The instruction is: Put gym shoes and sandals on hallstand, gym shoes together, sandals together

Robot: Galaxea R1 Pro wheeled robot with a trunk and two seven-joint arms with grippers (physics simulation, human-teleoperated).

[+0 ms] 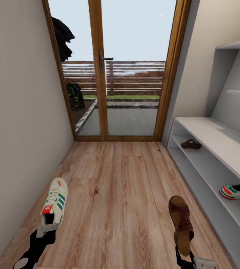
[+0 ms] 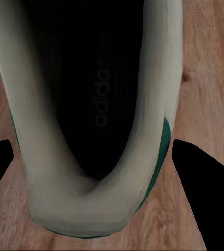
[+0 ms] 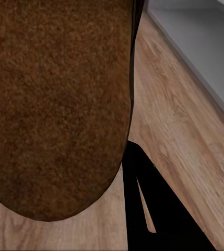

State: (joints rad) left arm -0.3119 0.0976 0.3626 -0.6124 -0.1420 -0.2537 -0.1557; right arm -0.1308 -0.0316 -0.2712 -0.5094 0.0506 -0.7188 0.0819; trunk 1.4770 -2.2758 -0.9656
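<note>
Head view: left pincer [image 1: 47,228] clamped on gym shoe [image 1: 55,201], right pincer [image 1: 189,257] on sandal [image 1: 182,222].

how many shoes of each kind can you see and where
gym shoes: 2, one at the left end effector over the floor (shoe), one on a lower rack shelf
sandals: 2, one at the right end effector (sandal), one on a rack shelf near the door
total: 4

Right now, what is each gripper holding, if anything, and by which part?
The left gripper holds a gym shoe by its heel. The right gripper holds a sandal by its heel end.
</note>
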